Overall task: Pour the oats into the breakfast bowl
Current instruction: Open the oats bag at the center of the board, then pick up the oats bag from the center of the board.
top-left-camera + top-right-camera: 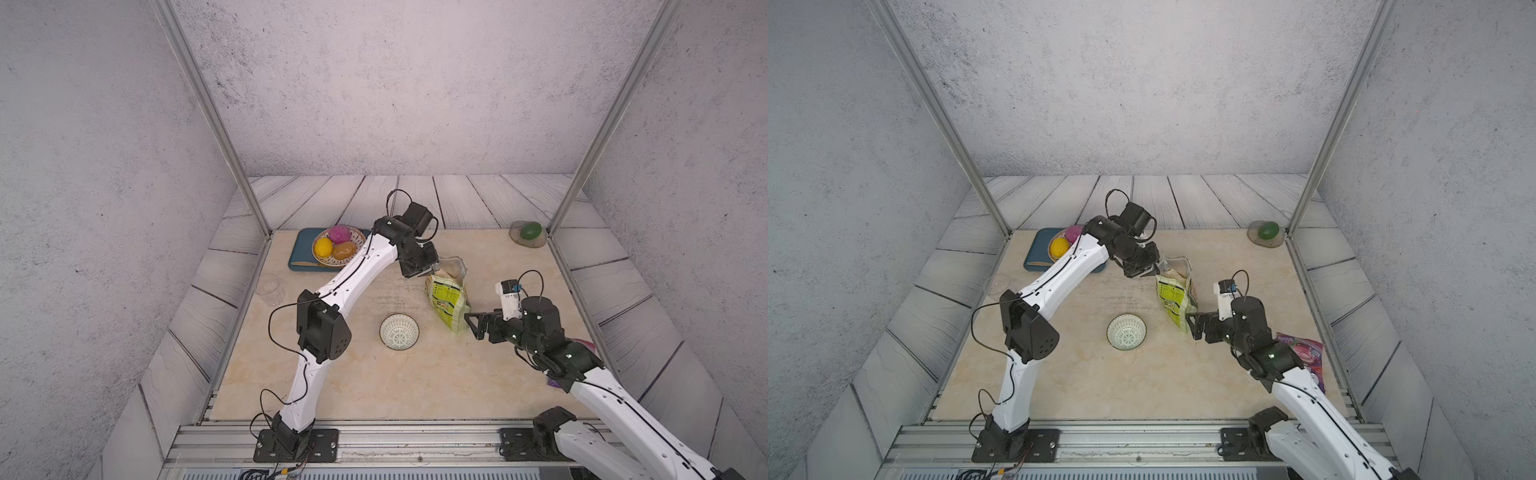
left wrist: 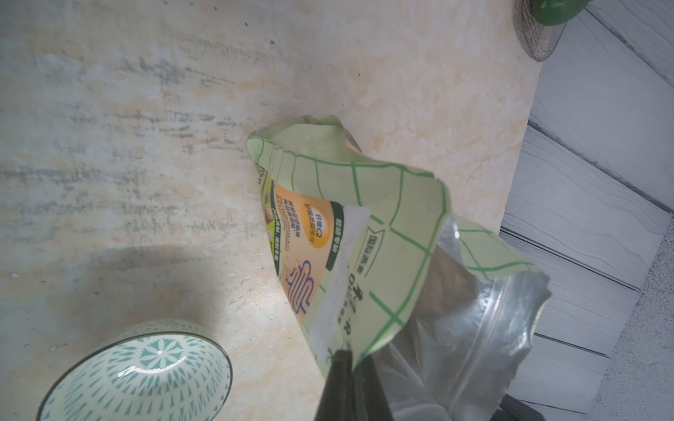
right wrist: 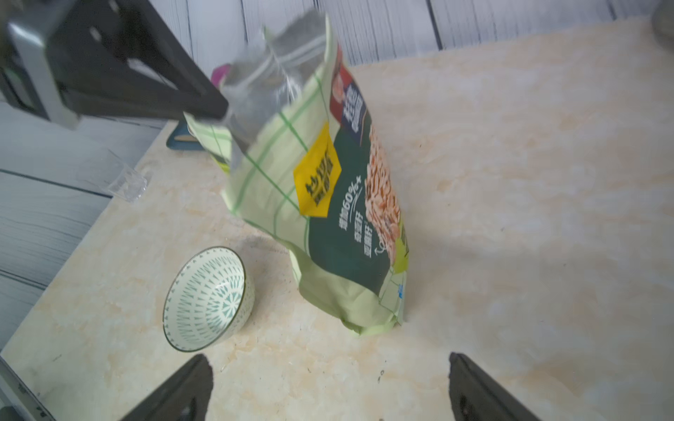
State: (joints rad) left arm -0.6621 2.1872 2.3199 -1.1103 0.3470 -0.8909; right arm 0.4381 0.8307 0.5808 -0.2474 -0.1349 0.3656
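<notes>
You have a pale marble-look table. Near its middle sits a small patterned bowl. Just to its right and a little farther back, a green pouch stands on its base, leaning. At the far left lies a teal tray, and a clear glass sits at the left edge. The far right corner holds a small dish, and a purple bag lies flat near the right edge.

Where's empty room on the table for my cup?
Biggest bare patch: the table in front of the bowl, toward the near rail. Also at the back, between the blue tray and the green fruit. Crowded: the oat pouch, left hand and right hand.
</notes>
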